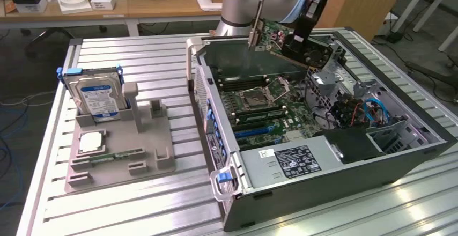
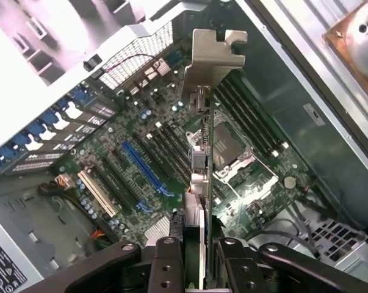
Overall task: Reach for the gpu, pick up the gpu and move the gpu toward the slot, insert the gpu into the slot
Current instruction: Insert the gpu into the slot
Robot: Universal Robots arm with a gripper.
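Note:
My gripper (image 1: 295,42) is shut on the gpu (image 1: 273,38), a dark green circuit card with a silver bracket (image 1: 254,28) at one end. The card hangs tilted above the far end of the open computer case (image 1: 214,112), clear of the motherboard. In the wrist view the gpu (image 2: 199,177) is seen edge-on between my black fingers (image 2: 168,262), its bracket (image 2: 213,55) pointing away from me. A long blue slot (image 2: 144,168) lies on the motherboard beside the card's line; it also appears in the exterior view (image 1: 254,131). The card stands well above it.
A grey fixture (image 1: 118,161) on the exterior view's left holds a blue-labelled hard drive (image 1: 100,96), a small chip (image 1: 91,141) and a green memory stick (image 1: 118,154). Inside the case are a CPU socket (image 1: 256,97), cables (image 1: 368,112) and a power supply (image 1: 297,161).

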